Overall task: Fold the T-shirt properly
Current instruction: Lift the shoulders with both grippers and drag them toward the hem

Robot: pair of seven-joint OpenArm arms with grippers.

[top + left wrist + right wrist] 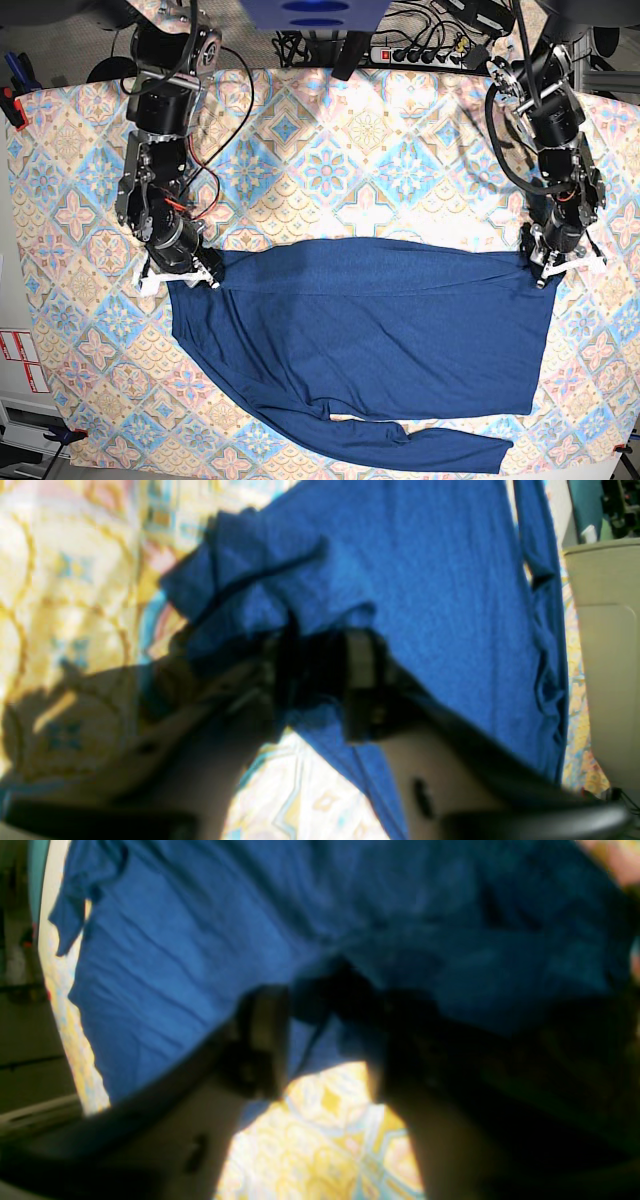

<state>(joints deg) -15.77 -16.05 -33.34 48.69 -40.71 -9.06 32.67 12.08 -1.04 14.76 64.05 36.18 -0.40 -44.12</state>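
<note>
Navy long-sleeved shirt (380, 340) spread wide toward the tablecloth's (330, 120) near edge, top band seemingly folded over, sleeves and final compacting apparently outstanding; left gripper (310, 680) and right gripper (332, 1040) stand open at its upper corners.

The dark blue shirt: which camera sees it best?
The base view, because it shows nearly the whole navy long-sleeved shirt spread out on the patterned tablecloth. The left wrist and right wrist views show only close-up parts, with blurry pincers partly in the way.
</note>
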